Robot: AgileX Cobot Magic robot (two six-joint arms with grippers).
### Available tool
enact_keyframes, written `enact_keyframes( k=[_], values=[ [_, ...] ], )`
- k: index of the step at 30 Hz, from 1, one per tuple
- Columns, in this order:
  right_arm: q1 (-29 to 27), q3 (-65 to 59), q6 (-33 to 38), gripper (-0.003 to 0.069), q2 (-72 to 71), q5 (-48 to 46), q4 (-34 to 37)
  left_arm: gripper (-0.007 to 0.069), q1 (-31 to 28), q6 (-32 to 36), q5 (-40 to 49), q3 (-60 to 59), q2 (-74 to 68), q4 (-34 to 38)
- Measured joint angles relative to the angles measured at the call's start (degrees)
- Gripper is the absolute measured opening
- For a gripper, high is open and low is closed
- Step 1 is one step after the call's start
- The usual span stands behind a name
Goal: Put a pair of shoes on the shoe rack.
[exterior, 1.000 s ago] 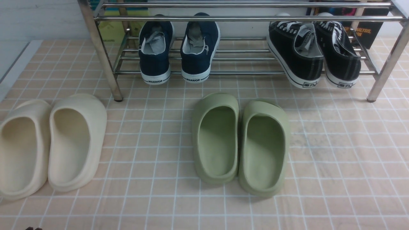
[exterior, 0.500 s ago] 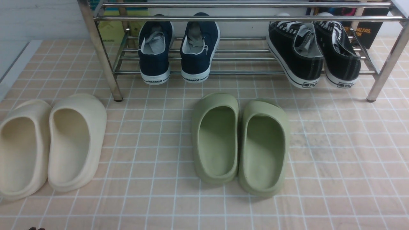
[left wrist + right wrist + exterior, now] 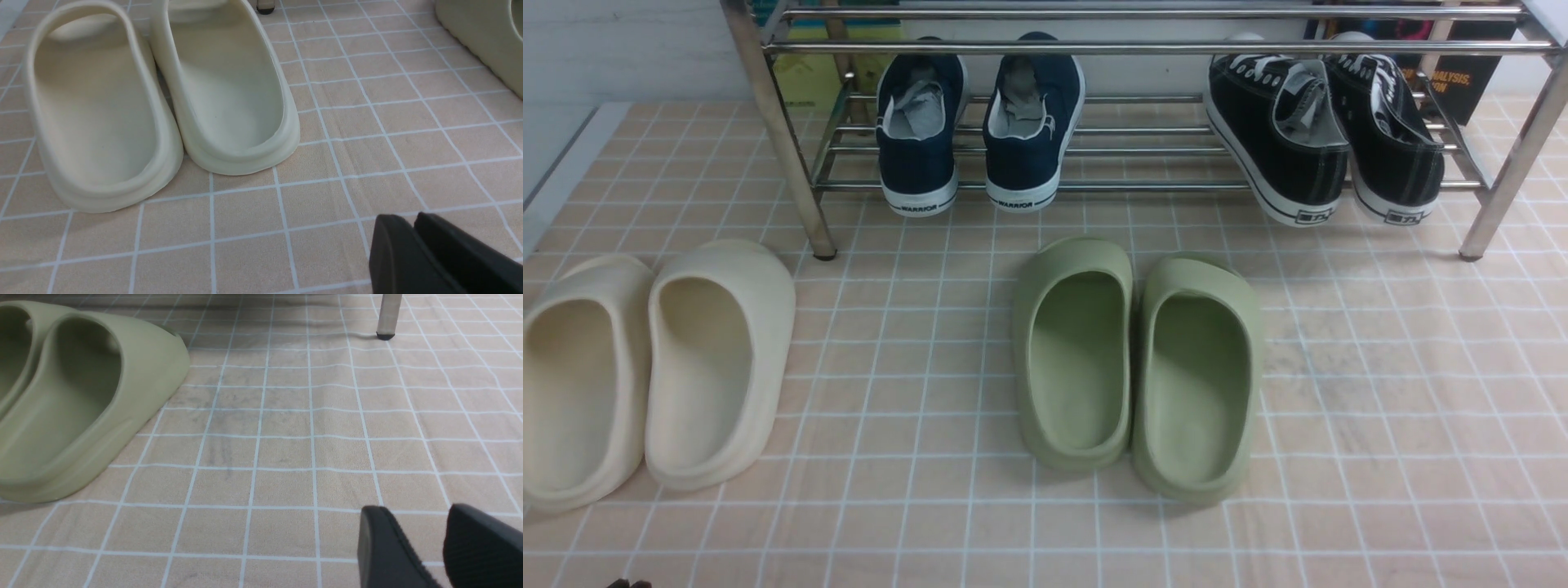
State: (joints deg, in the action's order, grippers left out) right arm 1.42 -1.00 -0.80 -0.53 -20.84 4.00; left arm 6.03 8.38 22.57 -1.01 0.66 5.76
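The left tool (image 3: 412, 228) hovers low over the tiled surface (image 3: 318, 179) with its two black fingers pressed together, nothing between them; in the front view only a dark speck of it shows at the lower edge, about 7 o'clock. The right tool (image 3: 416, 535) also hangs just above the surface, its fingers parted by a narrow gap and holding nothing. Outward from the left tool lie the cream clogs (image 3: 163, 102), side by side and touching, at roughly 8 o'clock in the front view (image 3: 654, 367). Outward from the right tool sit the green clogs (image 3: 73, 400), also touching each other, near the centre of the front view (image 3: 1135, 367). Beyond them, at 12 o'clock, stands the shoe rack (image 3: 776, 122), chrome with parallel bars and shiny tubular legs, one leg foot showing in the right wrist view (image 3: 386, 318). The pair of shoes (image 3: 980, 131) rests on its lower shelf toward 11 o'clock: two navy canvas slip-ons, heels facing the camera, white rubber soles printed "WARRIOR", white lining at the collar and grey paper stuffed inside, standing side by side with a slim gap. On the same shelf at 1 o'clock are the black lace-up sneakers (image 3: 1327, 139), heels overhanging the front bar.
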Motion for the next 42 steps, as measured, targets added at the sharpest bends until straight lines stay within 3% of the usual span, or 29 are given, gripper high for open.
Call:
enact_keyframes(
  k=[42],
  values=[
    [0.0,0.0,-0.13,0.024,0.0,0.0,0.0,0.0111,0.0,0.07,-0.28,0.0,0.0,0.06]
  ],
)
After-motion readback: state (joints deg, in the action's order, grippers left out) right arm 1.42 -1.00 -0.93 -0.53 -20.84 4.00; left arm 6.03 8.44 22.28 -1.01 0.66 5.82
